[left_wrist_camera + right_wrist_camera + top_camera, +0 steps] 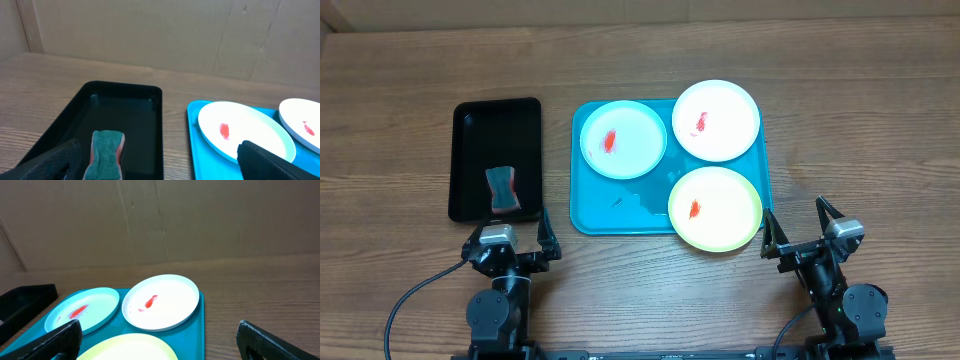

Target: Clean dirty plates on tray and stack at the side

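Observation:
Three plates lie on the turquoise tray [595, 215], each with a red smear: pale blue [623, 139] at back left, white [716, 120] at back right, yellow-green [715, 208] at front right. My left gripper [510, 243] is open and empty in front of the black tray. My right gripper [803, 231] is open and empty, to the right of the yellow-green plate. The left wrist view shows the blue plate [245, 131] and white plate [300, 125]. The right wrist view shows the blue plate [82, 311], white plate [161, 302] and yellow-green plate [130, 347].
A black tray [470, 150] stands left of the turquoise tray, holding a green and pink sponge [501, 190], also in the left wrist view [106, 154]. A cardboard wall stands behind the wooden table.

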Controlling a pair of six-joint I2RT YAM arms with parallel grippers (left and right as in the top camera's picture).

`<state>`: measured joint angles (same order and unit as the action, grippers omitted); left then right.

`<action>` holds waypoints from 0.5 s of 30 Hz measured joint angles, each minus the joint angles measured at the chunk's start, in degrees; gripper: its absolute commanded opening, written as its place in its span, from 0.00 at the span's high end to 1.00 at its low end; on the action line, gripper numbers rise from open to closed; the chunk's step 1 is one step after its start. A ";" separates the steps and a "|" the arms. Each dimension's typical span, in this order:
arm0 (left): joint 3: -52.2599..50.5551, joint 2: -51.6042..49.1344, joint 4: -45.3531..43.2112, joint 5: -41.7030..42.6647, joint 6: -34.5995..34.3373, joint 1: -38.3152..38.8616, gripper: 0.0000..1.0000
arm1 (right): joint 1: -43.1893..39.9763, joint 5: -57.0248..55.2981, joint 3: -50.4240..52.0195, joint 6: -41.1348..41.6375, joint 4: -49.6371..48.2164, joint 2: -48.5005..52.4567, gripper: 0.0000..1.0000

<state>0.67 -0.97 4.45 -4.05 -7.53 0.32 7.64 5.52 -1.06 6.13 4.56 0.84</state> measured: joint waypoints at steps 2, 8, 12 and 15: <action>0.00 0.00 0.00 0.00 0.00 0.00 0.00 | 0.02 0.00 0.00 0.00 0.00 0.00 0.00; 0.00 0.00 0.00 0.00 0.00 0.00 0.01 | 0.00 0.00 0.00 0.02 0.02 0.00 0.00; 0.00 0.00 0.00 0.00 0.00 0.00 0.00 | 0.02 0.02 0.00 0.02 0.02 0.00 0.00; 0.00 0.00 0.00 0.00 0.00 0.00 0.00 | 0.02 0.00 0.00 0.02 0.02 0.00 0.00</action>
<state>0.67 -0.97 4.45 -4.05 -7.53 0.32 7.66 5.52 -1.06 6.15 4.58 0.84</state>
